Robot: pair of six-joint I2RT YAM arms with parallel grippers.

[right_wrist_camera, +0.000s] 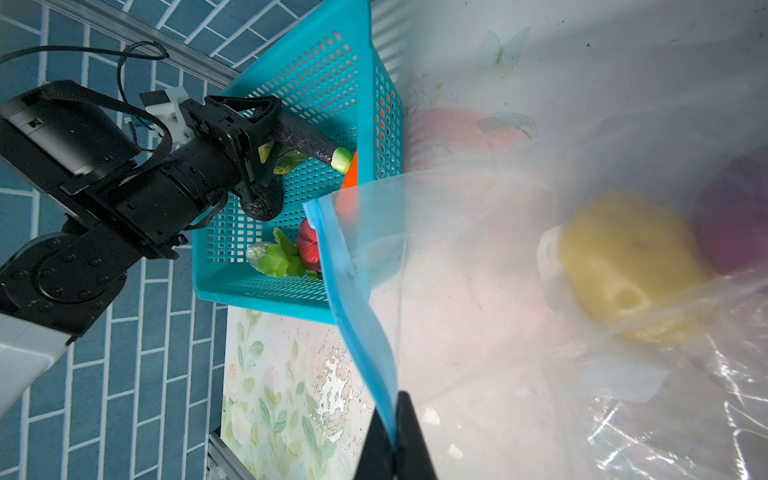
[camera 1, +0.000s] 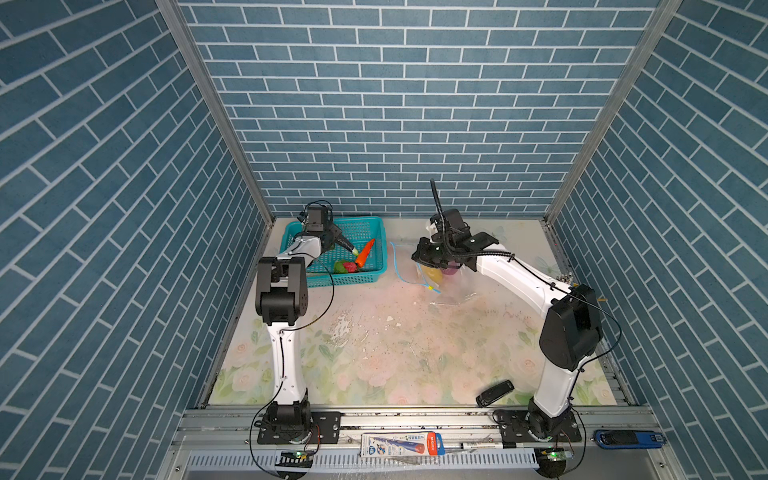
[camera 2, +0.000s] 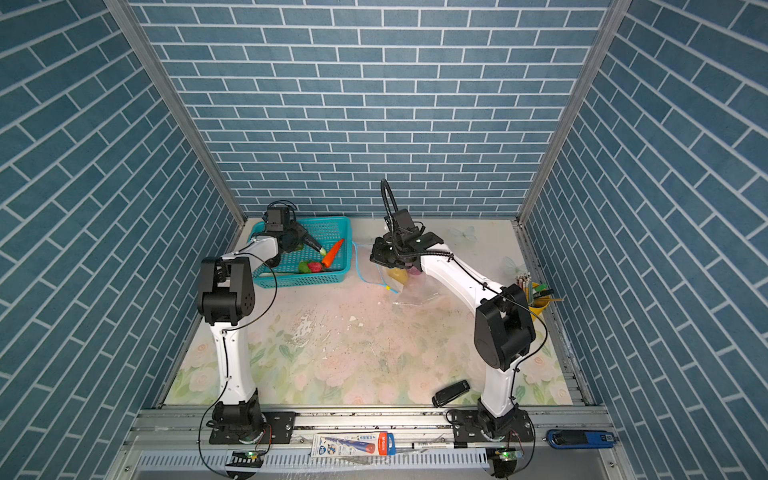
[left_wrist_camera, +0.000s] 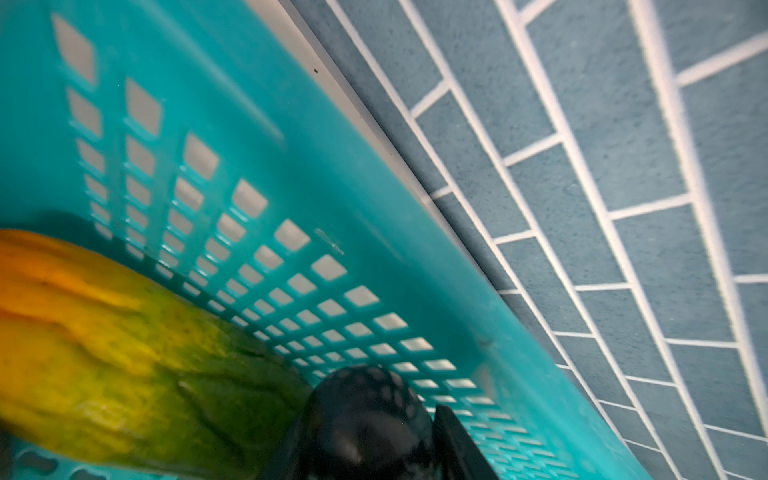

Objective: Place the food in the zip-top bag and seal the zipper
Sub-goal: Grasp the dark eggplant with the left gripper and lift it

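Food lies split: carrot [camera 1: 365,252], red pepper [camera 1: 351,266] and leafy green [right_wrist_camera: 276,258] in the teal basket [camera 1: 376,232] at the bench's far left corner, where the left end effector [right_wrist_camera: 266,166] clasps a dark eggplant [right_wrist_camera: 309,143]. Rightward, the right end effector [right_wrist_camera: 395,436], closed, pinches the zipper [right_wrist_camera: 357,299] of the zip-top bag [right_wrist_camera: 519,374], which holds yellow fruit [right_wrist_camera: 623,266] and a purple onion [right_wrist_camera: 739,216].

Basket [camera 1: 376,253] wall stands close beside the bag's [camera 1: 453,291] open mouth.
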